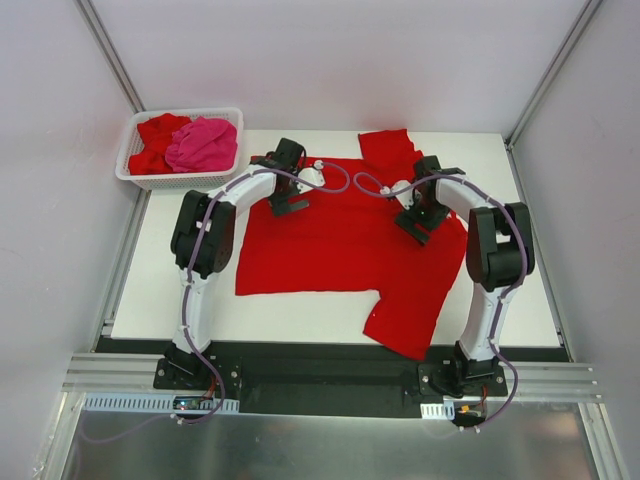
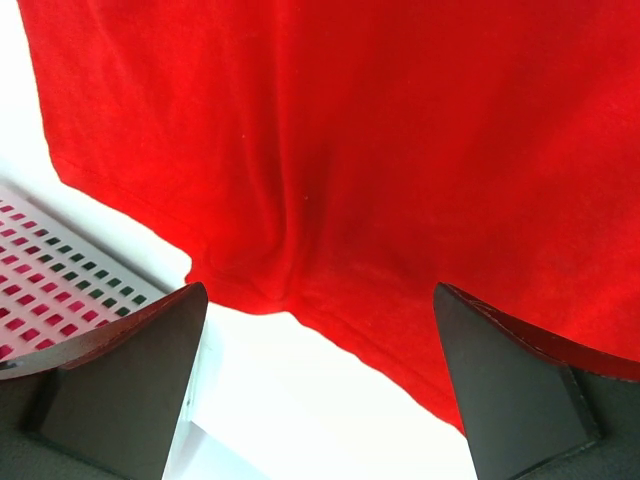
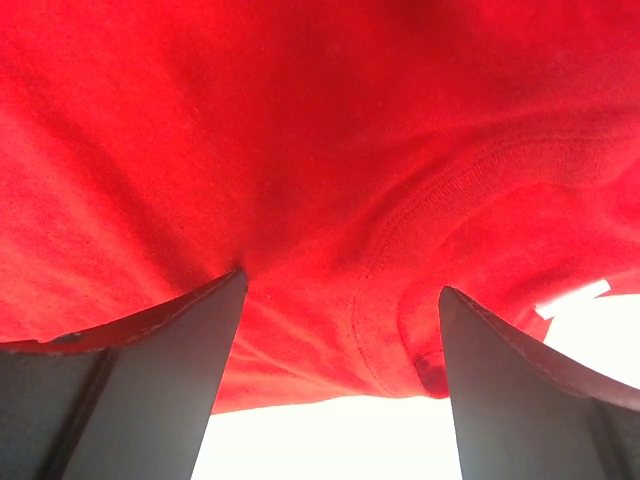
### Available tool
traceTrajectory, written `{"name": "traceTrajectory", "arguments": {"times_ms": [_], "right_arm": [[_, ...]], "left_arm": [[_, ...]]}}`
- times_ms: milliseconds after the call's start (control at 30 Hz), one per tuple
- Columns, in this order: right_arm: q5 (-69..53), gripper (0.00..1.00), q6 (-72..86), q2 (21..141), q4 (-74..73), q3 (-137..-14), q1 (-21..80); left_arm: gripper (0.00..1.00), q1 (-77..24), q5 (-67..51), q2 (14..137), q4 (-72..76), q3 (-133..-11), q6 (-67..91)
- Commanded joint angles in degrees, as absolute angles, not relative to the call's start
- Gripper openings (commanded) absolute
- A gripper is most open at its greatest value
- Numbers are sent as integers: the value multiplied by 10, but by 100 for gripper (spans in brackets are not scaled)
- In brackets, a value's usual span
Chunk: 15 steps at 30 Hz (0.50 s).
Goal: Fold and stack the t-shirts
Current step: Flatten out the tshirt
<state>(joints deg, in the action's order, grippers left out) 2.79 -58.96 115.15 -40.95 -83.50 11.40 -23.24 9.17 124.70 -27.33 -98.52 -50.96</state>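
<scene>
The left tool (image 1: 287, 188) is open. Its two fingers (image 2: 130, 380) stand wide apart with nothing between them. It hangs over the far left part of a red t-shirt (image 1: 330, 240) that lies spread flat on the table (image 1: 300, 315), just where the cloth edge meets the bare white top. Whether the fingertips touch the cloth I cannot tell.

The left arm (image 1: 205, 235) rises from its base at the near edge, bends at the elbow, and its forearm reaches toward the far edge and inward to the wrist.

The right tool (image 1: 418, 212) is also open and holds nothing. Its fingers (image 3: 150, 390) are spread above the collar (image 3: 385, 320) of the same shirt, very close to the fabric. The right arm (image 1: 495, 250) mirrors the other: up from the near edge, elbow bent, forearm curving toward the far edge and inward.

The spread shirt covers the middle of the table. One sleeve (image 1: 385, 145) points to the far edge and the other (image 1: 405, 320) to the near edge.

In the far left corner stands a white basket (image 1: 180, 181). In it lie a pink t-shirt (image 1: 205, 145) and a second red t-shirt (image 1: 152, 140), both crumpled.
</scene>
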Motion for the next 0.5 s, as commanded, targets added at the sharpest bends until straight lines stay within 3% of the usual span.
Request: {"name": "traceTrajectory", "arguments": {"times_ms": [0,467], "right_arm": [[30,82,-577,1089,-390,-829,110],[126,82,-580,1137,-262,-882,89]], "left_arm": [[98,-223,96,1269,-266,-994,-519],[99,-225,88,1207,-294,-941,-523]]}}
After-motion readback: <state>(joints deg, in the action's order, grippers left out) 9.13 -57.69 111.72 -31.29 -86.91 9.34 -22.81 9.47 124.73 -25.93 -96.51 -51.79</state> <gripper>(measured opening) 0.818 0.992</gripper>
